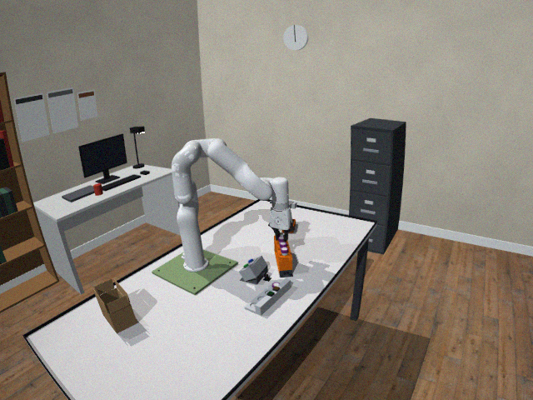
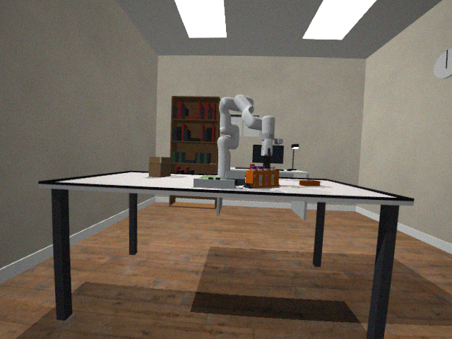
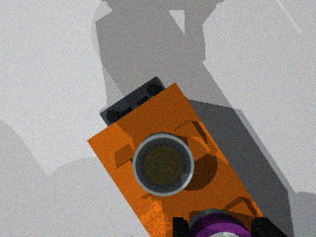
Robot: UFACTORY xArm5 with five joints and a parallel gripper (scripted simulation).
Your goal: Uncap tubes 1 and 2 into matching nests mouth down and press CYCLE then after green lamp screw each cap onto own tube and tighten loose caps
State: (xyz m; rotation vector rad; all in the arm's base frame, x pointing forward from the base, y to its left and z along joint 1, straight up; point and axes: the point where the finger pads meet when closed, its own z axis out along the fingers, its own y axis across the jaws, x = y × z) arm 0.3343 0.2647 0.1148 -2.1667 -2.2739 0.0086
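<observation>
The orange decapping station (image 1: 283,257) stands on the white table, also in the exterior view (image 2: 261,177). In the wrist view the tube at its end (image 3: 163,164) is open, with no cap on it. My gripper (image 3: 219,228) is shut on the purple cap (image 3: 220,229) over the neighbouring tube, at the bottom edge of that view. I cannot tell whether that cap is still on its tube. In the top view my gripper (image 1: 281,234) is at the station's far end. The grey cap tray (image 1: 269,297) holds one purple cap (image 1: 275,285) at its far end.
The grey key housing (image 1: 254,268) with a blue and a green key stands between the arm's green base plate (image 1: 194,269) and the station. A cardboard box (image 1: 115,304) stands at the near left. A small flat orange piece (image 2: 309,182) lies beyond the station.
</observation>
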